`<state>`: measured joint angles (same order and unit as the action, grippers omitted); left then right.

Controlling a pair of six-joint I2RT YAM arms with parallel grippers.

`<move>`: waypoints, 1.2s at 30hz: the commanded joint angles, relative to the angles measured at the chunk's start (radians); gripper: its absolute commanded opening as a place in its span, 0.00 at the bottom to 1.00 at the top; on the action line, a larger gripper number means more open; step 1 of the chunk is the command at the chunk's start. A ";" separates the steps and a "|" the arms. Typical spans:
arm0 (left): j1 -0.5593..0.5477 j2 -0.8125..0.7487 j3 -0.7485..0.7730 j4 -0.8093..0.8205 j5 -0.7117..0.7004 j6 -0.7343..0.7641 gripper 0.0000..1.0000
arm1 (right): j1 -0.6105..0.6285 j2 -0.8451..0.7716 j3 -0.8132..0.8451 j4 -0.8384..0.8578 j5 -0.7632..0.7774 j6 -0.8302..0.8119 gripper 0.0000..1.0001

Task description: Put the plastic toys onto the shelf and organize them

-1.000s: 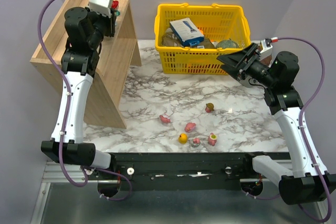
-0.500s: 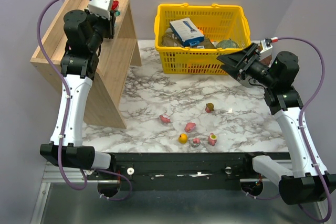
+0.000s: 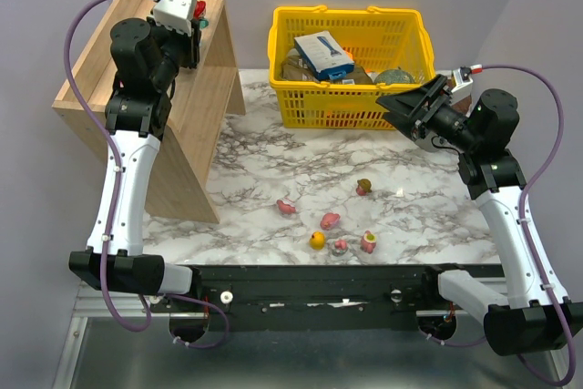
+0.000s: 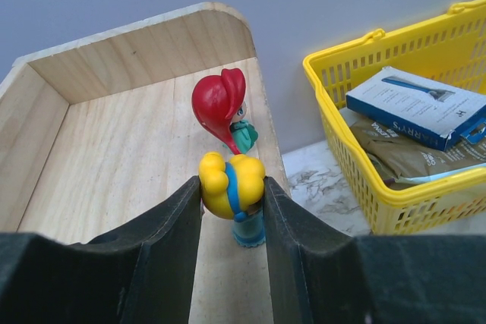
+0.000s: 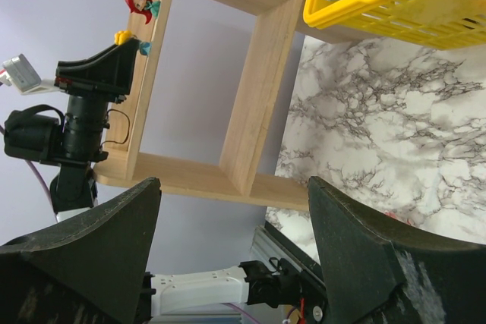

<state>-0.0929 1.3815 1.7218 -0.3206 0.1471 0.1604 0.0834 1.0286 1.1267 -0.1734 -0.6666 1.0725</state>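
Clamps the yellow toy (image 4: 231, 176) by its rounded sides in the left gripper (image 4: 231, 191), centre frame over the shelf (image 4: 114, 149) top, just below a red-haired toy (image 4: 220, 100), likely light, rigid, slippery plastic, with the right gripper (image 5: 234, 187) spread wide, empty.

Yellow figurine (image 4: 231, 180), red-haired figurine (image 4: 220, 102) upright on wooden shelf (image 4: 114, 157); 6 small toys (image 3: 330, 220) loose on tabletop (image 3: 273, 152)

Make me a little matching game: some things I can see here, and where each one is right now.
1 yellow figurine
2 red-haired figurine
3 blue box
4 olive toy

A in the yellow basket
B on the marble table
C between the left arm's fingers
D standing unheld on the shelf

Pairs: 1-C, 2-D, 3-A, 4-B
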 commanded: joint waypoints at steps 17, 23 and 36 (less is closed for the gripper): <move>0.007 0.021 -0.047 0.023 0.008 -0.004 0.54 | -0.004 -0.007 0.016 0.012 0.009 0.001 0.86; 0.007 -0.004 -0.051 0.032 0.019 -0.010 0.58 | -0.004 -0.009 0.019 0.011 0.007 -0.002 0.86; 0.007 -0.117 -0.036 0.043 0.088 -0.044 0.60 | -0.004 -0.010 0.005 0.009 -0.002 0.014 0.87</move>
<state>-0.0925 1.3334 1.6844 -0.3111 0.1944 0.1425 0.0837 1.0286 1.1267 -0.1734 -0.6666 1.0771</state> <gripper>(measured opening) 0.598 0.872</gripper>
